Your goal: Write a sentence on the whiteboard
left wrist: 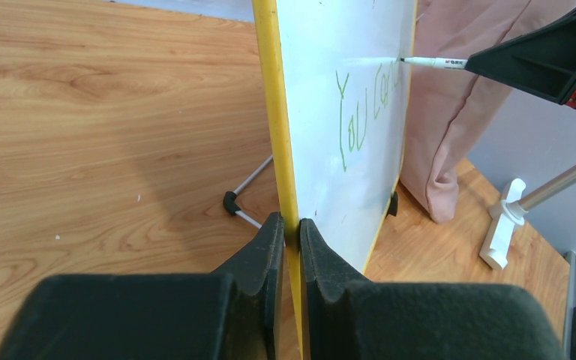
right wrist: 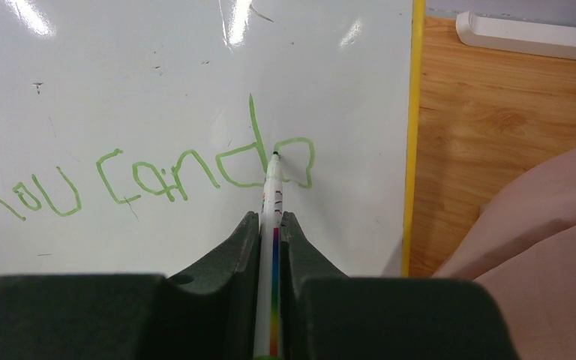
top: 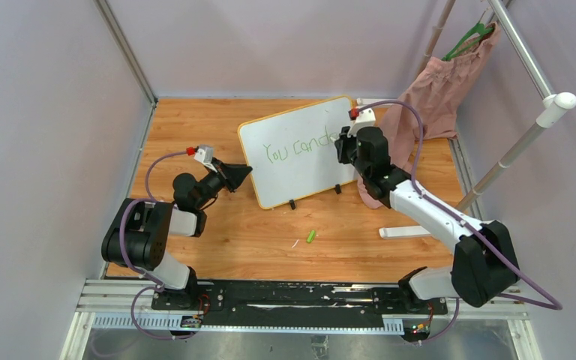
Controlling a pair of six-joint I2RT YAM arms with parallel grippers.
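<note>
The whiteboard [top: 300, 154] stands tilted on the wooden table, white with a yellow rim [left wrist: 274, 112]. Green words of the sentence [right wrist: 146, 176] read "You can do" in one line. My left gripper [left wrist: 291, 225] is shut on the board's yellow left edge, also seen from above [top: 244, 174]. My right gripper [right wrist: 270, 219] is shut on a white marker [right wrist: 271, 217] with a rainbow stripe. The marker's tip touches the board at the left side of the last "o" [right wrist: 296, 161]. From above, the right gripper [top: 345, 144] sits at the board's right edge.
A pink garment [top: 435, 94] hangs from a white rack [top: 529, 135] at the right, close behind the right arm. A green marker cap [top: 311, 236] lies on the table in front of the board. The board's black clip feet [top: 292, 203] rest on the wood.
</note>
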